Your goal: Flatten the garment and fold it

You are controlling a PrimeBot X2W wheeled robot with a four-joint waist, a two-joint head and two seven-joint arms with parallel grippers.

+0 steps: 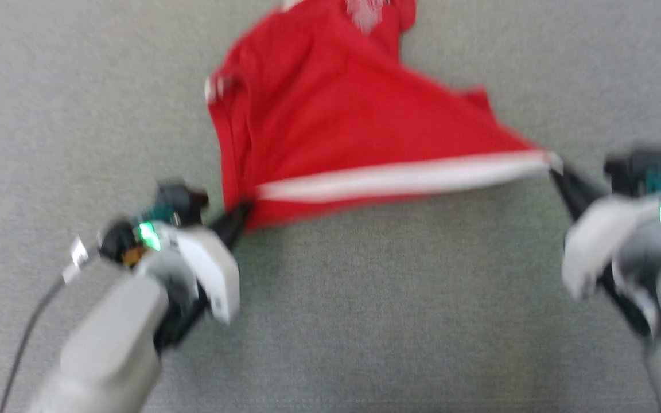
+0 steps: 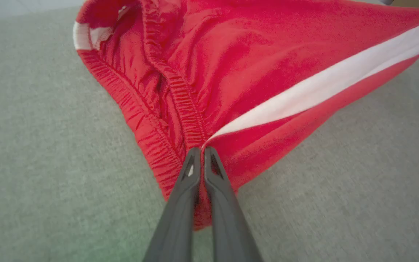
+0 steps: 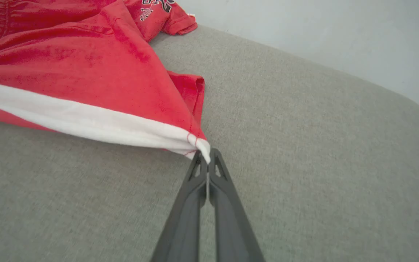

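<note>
Garment (image 1: 336, 115), thin red cloth, white-banded, taut in grips of left hand (image 1: 244, 210) and right hand (image 1: 555, 165).

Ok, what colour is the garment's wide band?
White band on the red garment; clearest in right wrist view.

A grey, cloth-covered table (image 3: 304, 127) with a rounded edge carries the red garment (image 1: 330, 115), whose far part lies rumpled on it; the near edge seems raised
</note>
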